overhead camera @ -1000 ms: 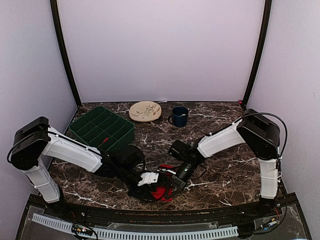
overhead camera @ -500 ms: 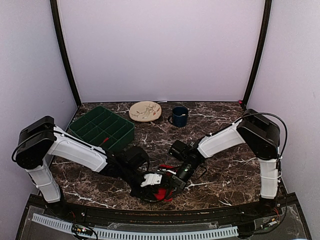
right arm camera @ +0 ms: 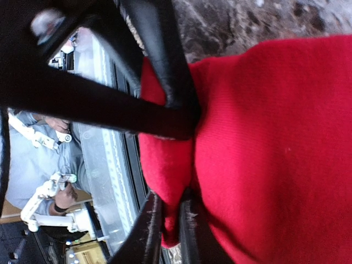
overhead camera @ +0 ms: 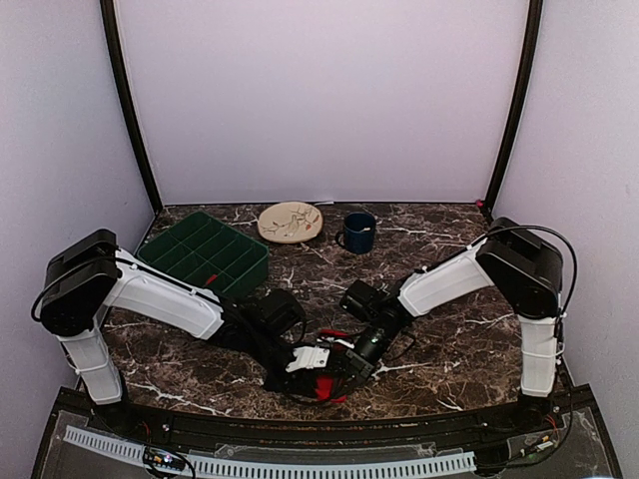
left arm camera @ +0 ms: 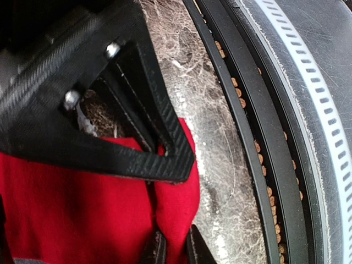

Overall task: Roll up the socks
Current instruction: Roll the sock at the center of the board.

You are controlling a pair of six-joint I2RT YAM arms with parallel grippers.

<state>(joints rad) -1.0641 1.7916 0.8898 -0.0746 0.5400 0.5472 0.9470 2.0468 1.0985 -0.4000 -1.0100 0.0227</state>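
Socks [right arm camera: 275, 137] in L gripper [left arm camera: 175, 250], R gripper [right arm camera: 168, 220]

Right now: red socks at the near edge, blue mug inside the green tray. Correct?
No. The blue mug stands on the table beside the plate, outside the green tray, as the top external view shows. The red socks are at the near edge.

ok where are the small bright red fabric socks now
Top view: the small bright red fabric socks lie at the near edge of the marble table, about centre, between the left gripper and right gripper, both pinching them.
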